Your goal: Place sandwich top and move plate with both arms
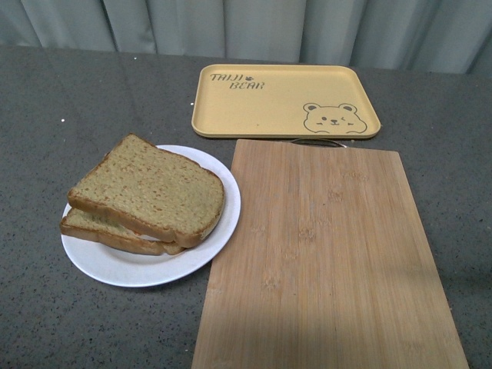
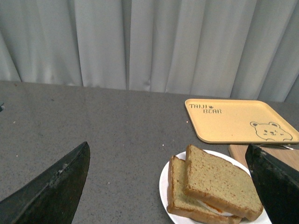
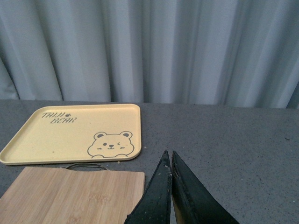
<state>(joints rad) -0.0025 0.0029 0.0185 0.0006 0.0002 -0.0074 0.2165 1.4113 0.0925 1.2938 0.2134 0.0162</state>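
Observation:
The sandwich top [image 1: 150, 188], a plain brown bread slice, lies skewed on a lower slice [image 1: 96, 228] on the round white plate [image 1: 138, 270] at the table's left. In the left wrist view, a bit of white and orange filling [image 2: 211, 206] peeks out between the sandwich top [image 2: 219, 179] and the slice beneath. My left gripper [image 2: 167, 146] is open, its fingers [image 2: 51, 191] spread wide and held back from the plate [image 2: 163, 186], touching nothing. My right gripper [image 3: 169, 153] is shut and empty above the dark table, to the right of the board. Neither arm shows in the front view.
A yellow tray [image 1: 284, 100] with a bear drawing sits at the back, empty. A bamboo cutting board [image 1: 330, 261] fills the right front, its left edge touching the plate's rim. Grey curtains [image 1: 246, 27] hang behind the table.

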